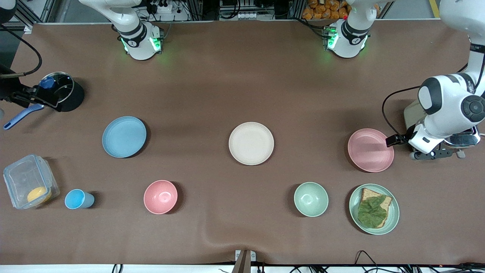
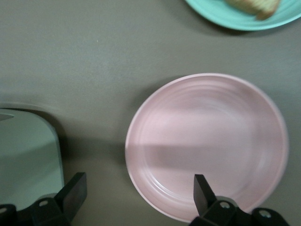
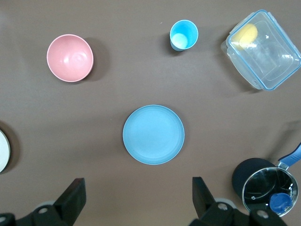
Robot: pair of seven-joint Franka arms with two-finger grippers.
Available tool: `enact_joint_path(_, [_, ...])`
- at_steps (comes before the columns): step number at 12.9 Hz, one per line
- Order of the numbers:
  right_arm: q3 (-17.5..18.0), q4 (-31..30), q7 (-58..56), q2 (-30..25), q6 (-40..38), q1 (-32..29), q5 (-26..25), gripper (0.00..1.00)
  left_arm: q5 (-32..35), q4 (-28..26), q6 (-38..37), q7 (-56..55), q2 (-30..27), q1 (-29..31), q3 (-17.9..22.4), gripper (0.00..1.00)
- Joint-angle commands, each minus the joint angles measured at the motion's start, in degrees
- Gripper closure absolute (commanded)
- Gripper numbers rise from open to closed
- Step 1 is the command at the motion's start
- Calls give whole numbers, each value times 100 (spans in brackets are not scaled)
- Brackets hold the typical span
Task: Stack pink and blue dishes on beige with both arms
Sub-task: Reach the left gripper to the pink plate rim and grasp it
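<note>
The beige plate [image 1: 251,143] lies at the table's middle. The blue plate [image 1: 124,137] [image 3: 154,134] lies toward the right arm's end and the pink plate [image 1: 370,149] [image 2: 207,146] toward the left arm's end. My left gripper [image 1: 396,141] [image 2: 138,181] hangs open low at the pink plate's edge, one finger [image 2: 202,188] over its rim and the other over the table. High above the blue plate, my right gripper [image 3: 137,184] is open and empty; the front view shows it at its left edge.
A shiny metal appliance [image 1: 460,139] stands beside the pink plate. A green plate with toast and lettuce [image 1: 374,209], a green bowl [image 1: 311,199], a pink bowl [image 1: 160,196], a blue cup [image 1: 77,199], a clear container [image 1: 29,181] and a black pot [image 1: 62,93] also stand about.
</note>
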Motion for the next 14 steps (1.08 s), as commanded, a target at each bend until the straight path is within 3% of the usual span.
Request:
enact_joint_path(1, [-9,33,11,-3,-52,5,80,0,-27,30,369,413,422,308,-64,0])
enact_joint_path(6, [-9,33,-25,-3,-69,5,80,0,-98,30,537,405,774,308,-73,1])
enact_joint_path(9, [-9,33,-33,-3,-70,-4,80,0,-98,30,537,396,792,282,-82,28])
enact_joint_path(14, [-9,33,-25,-3,-78,-4,80,0,-106,56,537,370,880,299,-82,51])
